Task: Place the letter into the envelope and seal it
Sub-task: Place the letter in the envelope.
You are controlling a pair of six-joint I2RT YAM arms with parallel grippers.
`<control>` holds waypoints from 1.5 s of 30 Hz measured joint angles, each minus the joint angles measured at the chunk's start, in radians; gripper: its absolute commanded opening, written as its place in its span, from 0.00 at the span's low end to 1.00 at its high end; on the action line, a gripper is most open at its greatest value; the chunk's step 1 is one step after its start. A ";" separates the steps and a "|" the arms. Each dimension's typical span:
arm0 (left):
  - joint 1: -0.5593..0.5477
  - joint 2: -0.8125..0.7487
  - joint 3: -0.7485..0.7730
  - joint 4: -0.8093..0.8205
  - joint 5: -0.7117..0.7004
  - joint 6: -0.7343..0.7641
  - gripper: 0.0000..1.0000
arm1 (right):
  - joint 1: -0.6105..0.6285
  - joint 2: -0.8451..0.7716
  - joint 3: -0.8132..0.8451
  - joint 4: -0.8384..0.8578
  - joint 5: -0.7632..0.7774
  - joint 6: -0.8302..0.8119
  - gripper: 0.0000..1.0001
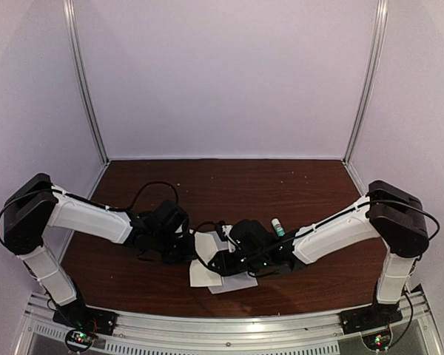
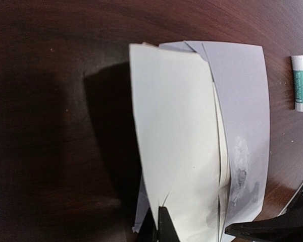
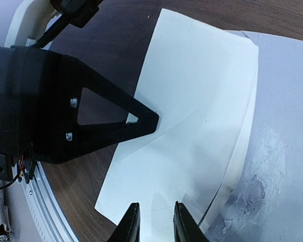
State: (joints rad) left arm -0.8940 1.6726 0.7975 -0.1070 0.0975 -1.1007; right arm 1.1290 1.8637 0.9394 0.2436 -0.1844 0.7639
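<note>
Toward the front of the table (image 1: 296,185), the left claw (image 2: 164,227) is pressed together on the rim of the white letter (image 2: 177,126), and that side is raised off the wood. Just beside it, the right claw (image 3: 154,222) hangs over the same sheet with its fingers a narrow gap apart. The letter overlaps the grey-lavender envelope (image 2: 242,101), whose bare strip is smeared. Farther back lies a glue stick (image 1: 278,226).

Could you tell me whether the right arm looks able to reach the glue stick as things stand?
Probably yes: the glue stick lies uncovered on the table, close beside the right hand, and nothing stands between them.
</note>
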 measured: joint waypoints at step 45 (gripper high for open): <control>0.000 0.000 0.000 0.000 -0.001 0.000 0.00 | -0.161 -0.180 -0.264 0.010 0.014 0.127 0.43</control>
State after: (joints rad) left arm -0.8940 1.6730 0.7975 -0.1070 0.0967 -1.1007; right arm 0.9680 1.6833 0.6754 0.2531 -0.1707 0.8906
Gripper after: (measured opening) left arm 0.008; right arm 0.446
